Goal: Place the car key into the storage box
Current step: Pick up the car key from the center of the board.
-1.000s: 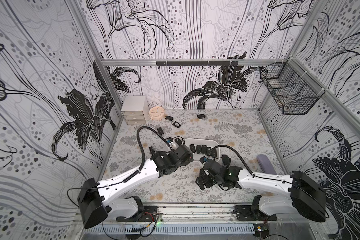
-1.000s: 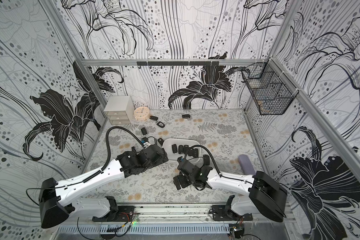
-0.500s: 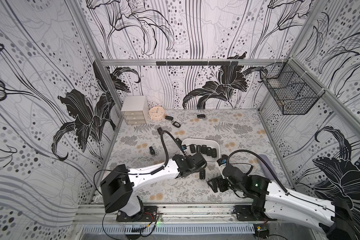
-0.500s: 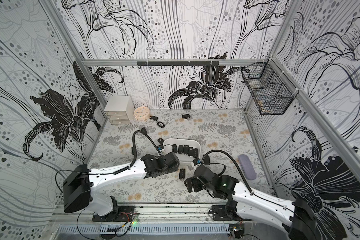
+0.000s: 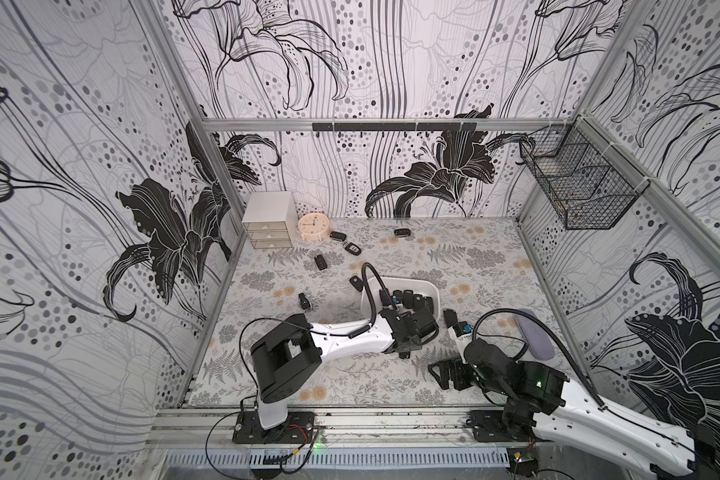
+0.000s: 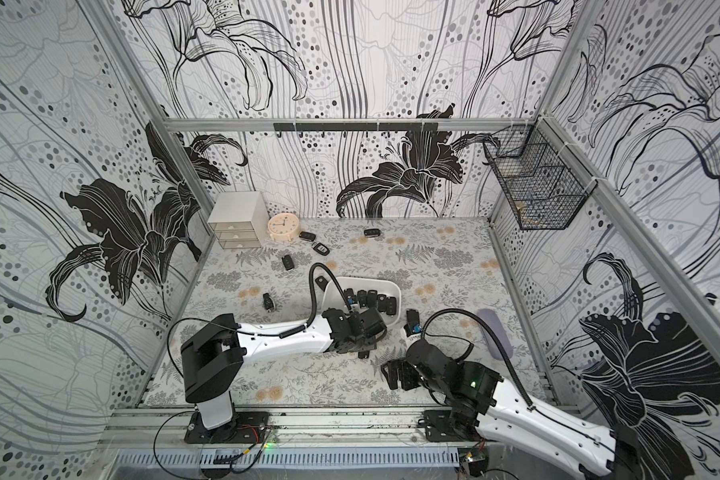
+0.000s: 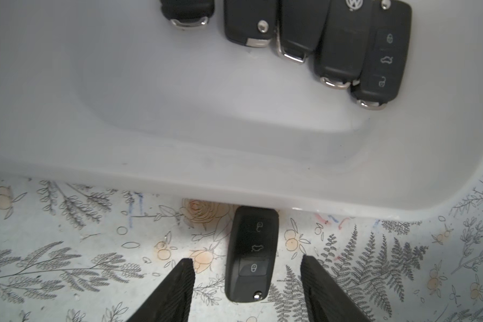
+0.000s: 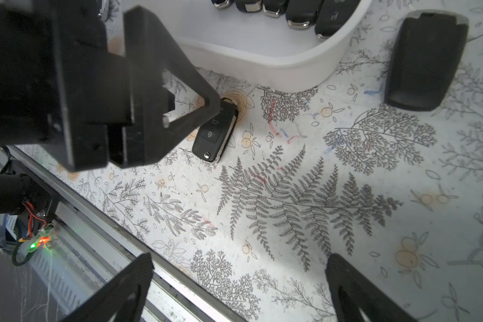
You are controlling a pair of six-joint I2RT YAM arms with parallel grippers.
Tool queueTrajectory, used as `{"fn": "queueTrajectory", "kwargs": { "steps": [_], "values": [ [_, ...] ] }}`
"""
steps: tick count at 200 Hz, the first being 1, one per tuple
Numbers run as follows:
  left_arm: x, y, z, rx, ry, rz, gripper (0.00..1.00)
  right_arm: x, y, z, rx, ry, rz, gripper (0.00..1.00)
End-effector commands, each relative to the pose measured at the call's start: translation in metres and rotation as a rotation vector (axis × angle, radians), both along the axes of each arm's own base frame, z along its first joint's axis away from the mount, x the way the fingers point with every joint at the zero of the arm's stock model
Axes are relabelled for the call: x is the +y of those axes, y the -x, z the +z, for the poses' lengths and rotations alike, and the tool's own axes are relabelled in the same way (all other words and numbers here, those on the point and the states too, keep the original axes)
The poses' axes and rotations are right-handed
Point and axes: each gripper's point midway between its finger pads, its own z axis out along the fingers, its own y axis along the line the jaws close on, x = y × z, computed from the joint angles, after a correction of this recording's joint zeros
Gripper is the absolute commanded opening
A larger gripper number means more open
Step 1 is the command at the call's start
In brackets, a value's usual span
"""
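Just outside near wall of storage box (image 7: 234,178), on floral mat (image 7: 67,237): car key (image 7: 251,255) lay flat, buttons up, one end just beside wall base. Left gripper (image 7: 245,260) straddled key along its long edges, jaws parted, gap visible each side, no contact; pose suited a pinch across narrow width. Right gripper (image 8: 239,258) hung spread wide and empty over bare mat, probably parked clear of left arm's lift path. Several fobs (image 7: 343,41) lined far side of box floor; bare floor beside them offered drop spot.
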Motion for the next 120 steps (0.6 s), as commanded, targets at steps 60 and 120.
{"fn": "queueTrajectory", "kwargs": {
  "steps": [60,120],
  "values": [
    [-0.003,0.014,-0.026,0.071,-0.099,-0.045,0.59,-0.010,0.000,-0.008,0.008,0.029,-0.035,1.00],
    [0.001,0.015,-0.039,0.085,-0.163,-0.058,0.56,-0.011,0.000,-0.008,0.005,0.027,-0.040,1.00]
  ]
}}
